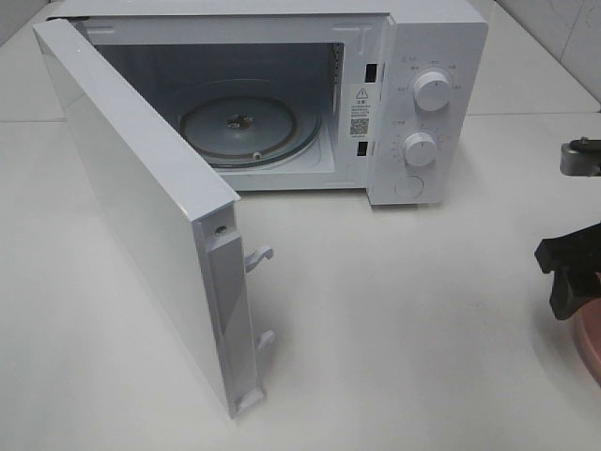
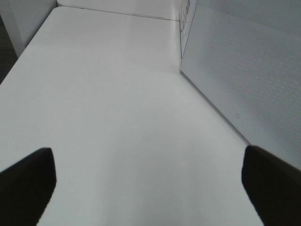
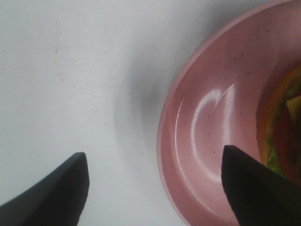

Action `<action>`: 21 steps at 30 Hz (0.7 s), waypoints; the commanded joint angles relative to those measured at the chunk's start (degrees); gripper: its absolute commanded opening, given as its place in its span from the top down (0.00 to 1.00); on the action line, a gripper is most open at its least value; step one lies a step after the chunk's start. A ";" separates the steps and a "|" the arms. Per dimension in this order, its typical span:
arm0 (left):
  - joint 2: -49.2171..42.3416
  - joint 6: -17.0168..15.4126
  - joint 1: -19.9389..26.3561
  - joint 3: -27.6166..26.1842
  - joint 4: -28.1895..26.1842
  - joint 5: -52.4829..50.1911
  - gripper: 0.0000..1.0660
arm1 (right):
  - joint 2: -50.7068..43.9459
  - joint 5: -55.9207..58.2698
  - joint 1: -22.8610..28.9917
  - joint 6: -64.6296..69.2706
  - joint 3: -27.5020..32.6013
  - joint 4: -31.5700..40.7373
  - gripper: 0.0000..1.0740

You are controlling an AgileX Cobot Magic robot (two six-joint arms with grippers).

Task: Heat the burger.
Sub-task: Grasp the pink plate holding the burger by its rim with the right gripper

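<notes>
The burger shows only as a sliver of orange bun, green lettuce and yellow cheese at the edge of the right wrist view, resting on a pink plate. My right gripper stands open astride the plate's rim, with one finger over the bare table and the other over the plate's inside. In the exterior high view this gripper is at the far right edge above the plate. My left gripper is open over bare table with nothing between its fingers. It does not show in the exterior high view.
A white microwave stands at the back with its door swung wide open toward the front left. Its glass turntable carries nothing. The door's outer face lies close beside my left gripper.
</notes>
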 commanded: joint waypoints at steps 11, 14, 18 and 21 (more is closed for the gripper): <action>-0.11 -0.17 0.17 0.11 -0.06 -0.80 0.06 | 4.64 -9.74 -0.40 -0.34 4.47 -0.63 0.28; -0.11 -0.17 0.17 0.11 -0.06 -0.80 0.06 | 6.70 -11.23 -0.40 0.06 4.47 -0.69 0.29; -0.11 -0.17 0.17 0.11 -0.06 -0.80 0.06 | 8.54 -13.75 -0.40 1.26 4.47 -1.49 0.29; -0.11 -0.17 0.17 0.11 -0.06 -0.80 0.06 | 9.68 -15.07 -0.40 1.49 4.47 -1.66 0.29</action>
